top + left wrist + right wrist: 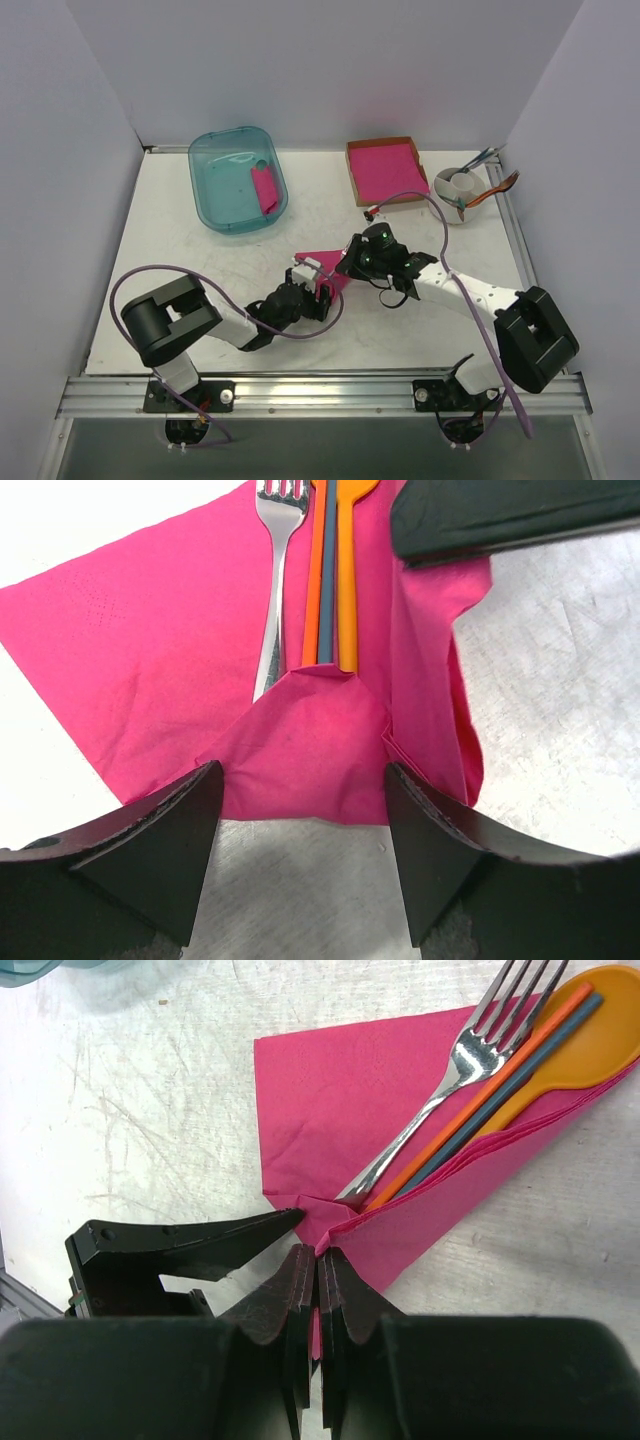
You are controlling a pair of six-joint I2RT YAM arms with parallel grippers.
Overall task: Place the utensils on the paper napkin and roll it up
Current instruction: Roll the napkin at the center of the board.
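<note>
Right now I see the paper napkin lying on the table between the two arms. The fork and the orange spoon lie side by side on it, tines and bowl pointing away from my left gripper. An orange stick and a blue-grey stick lie between them. The napkin's near corner is folded up over the handle ends and covers them.

My left gripper's fingers are spread wide, one on each side of that folded corner. The flap sits in the gap between the tips, and I cannot tell whether either tip touches the paper.

In the right wrist view my right gripper has its fingers pressed together, pinching a thin strip of the napkin's edge just beside the handle ends. From that pinch the paper's side edge is lifted and runs along under the spoon. One left finger shows there as a black wedge just beside the right fingers, its tip at the crumpled corner.

From above, both grippers meet at the napkin near the table's middle.
</note>
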